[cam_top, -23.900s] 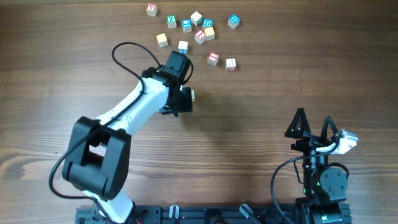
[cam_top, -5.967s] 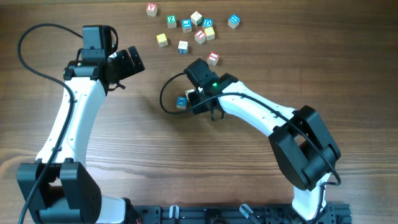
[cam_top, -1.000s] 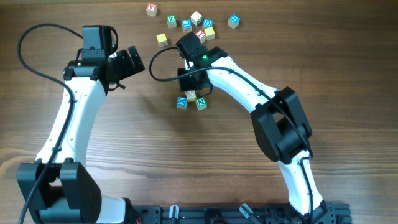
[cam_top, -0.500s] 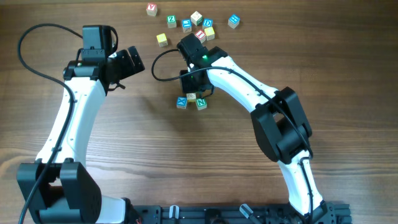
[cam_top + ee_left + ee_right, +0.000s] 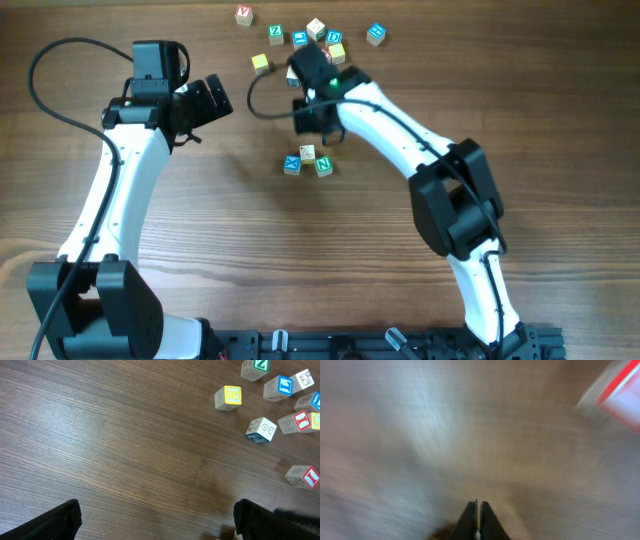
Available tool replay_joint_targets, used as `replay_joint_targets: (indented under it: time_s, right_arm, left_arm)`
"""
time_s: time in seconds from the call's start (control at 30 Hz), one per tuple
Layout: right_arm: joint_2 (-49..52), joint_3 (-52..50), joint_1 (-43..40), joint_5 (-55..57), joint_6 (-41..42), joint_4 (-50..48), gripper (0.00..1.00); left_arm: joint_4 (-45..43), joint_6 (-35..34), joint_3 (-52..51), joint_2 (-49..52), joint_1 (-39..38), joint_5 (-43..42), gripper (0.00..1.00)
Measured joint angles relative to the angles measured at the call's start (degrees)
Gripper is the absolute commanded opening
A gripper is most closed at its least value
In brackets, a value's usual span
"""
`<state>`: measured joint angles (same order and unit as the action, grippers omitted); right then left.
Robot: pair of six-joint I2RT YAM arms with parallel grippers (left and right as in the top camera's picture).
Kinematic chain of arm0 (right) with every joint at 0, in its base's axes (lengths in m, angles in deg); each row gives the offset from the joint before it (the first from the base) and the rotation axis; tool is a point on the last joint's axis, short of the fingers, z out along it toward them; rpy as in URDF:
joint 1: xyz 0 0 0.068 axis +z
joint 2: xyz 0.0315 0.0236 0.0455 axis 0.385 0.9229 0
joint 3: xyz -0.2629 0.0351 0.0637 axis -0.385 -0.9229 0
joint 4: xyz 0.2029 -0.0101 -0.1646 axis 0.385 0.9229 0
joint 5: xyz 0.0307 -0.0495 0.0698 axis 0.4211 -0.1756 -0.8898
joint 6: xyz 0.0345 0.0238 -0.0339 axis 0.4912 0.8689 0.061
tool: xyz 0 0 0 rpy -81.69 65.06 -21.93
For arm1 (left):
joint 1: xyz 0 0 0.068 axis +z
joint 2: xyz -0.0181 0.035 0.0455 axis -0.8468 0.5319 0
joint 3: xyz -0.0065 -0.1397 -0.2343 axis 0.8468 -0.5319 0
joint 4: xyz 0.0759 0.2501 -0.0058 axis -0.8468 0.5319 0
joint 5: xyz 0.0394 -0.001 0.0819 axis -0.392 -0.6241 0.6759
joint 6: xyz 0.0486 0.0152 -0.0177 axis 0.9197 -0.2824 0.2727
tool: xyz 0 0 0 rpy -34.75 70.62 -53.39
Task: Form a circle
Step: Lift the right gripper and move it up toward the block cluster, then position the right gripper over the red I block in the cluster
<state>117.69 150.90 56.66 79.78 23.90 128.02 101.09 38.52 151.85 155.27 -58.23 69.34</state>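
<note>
circle [image 5: 307,160]: three close-set letter cubes, blue, cream, green, on the table [image 5: 300,260] near the loose scatter [image 5: 375,34]. your right pincer [image 5: 477,504] is clenched, empty, between the two; your left pincer [image 5: 159,520] is released, well apart.
</note>
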Motion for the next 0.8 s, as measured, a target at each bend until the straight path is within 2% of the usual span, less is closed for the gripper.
replay_joint_targets:
  time_s: [0.03,0.07,0.13,0.17,0.4,0.7,0.8]
  right_arm:
    - [0.0,2.5,-0.7,0.1,-0.2,0.0,0.28]
    - [0.0,5.2,-1.5,0.2,-0.3,-0.2,0.37]
    - [0.0,8.9,-3.4,1.0,-0.6,-1.7,0.64]
    - [0.0,9.5,-4.4,1.3,-0.9,-2.0,0.67]
    - [0.2,6.6,-10.1,2.4,-6.0,-2.7,0.73]
    - [7.1,4.7,-10.2,2.4,0.3,-4.5,0.71]
    - [8.3,4.5,-9.9,2.8,1.4,-5.7,0.66]
  left_arm:
    - [0.0,0.0,0.0,0.0,0.0,0.0,1.0]
    - [0.0,0.0,0.0,0.0,0.0,0.0,1.0]
    - [0.0,0.0,0.0,0.0,0.0,0.0,1.0]
    - [0.0,0.0,0.0,0.0,0.0,0.0,1.0]
    - [0.0,0.0,0.0,0.0,0.0,0.0,1.0]
    - [0.0,0.0,0.0,0.0,0.0,0.0,1.0]
    - [0.0,0.0,0.0,0.0,0.0,0.0,1.0]
